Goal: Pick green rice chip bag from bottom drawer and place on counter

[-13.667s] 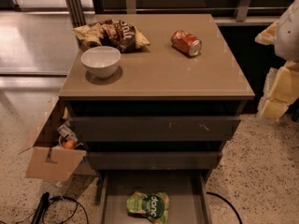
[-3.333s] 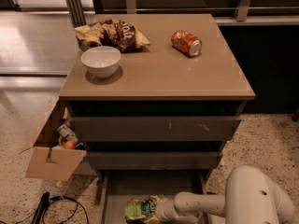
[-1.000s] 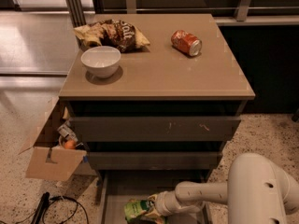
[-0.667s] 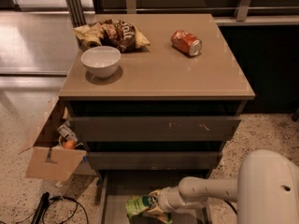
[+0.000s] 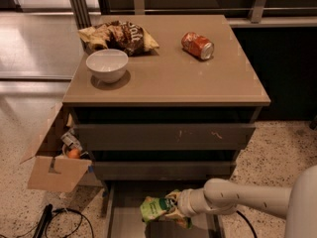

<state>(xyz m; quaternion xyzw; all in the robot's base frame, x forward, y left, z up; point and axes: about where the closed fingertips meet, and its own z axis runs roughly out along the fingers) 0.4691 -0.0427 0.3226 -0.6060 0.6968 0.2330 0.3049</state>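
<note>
The green rice chip bag (image 5: 157,208) is a light-green pouch held up above the floor of the open bottom drawer (image 5: 126,217), at the lower middle of the view. My gripper (image 5: 174,210) reaches in from the right on a white arm and is shut on the bag's right end, which is crumpled against it. The tan counter (image 5: 173,76) lies above, with the two upper drawers shut below it.
On the counter stand a white bowl (image 5: 107,65), a brown-and-cream chip bag (image 5: 120,34) and an orange can (image 5: 197,45) lying on its side. An open cardboard box (image 5: 54,155) with clutter sits left of the cabinet. Cables (image 5: 59,219) lie on the floor.
The gripper came down into the bottom drawer, closed on the green bag and has lifted it upward off the drawer floor over the last second.
</note>
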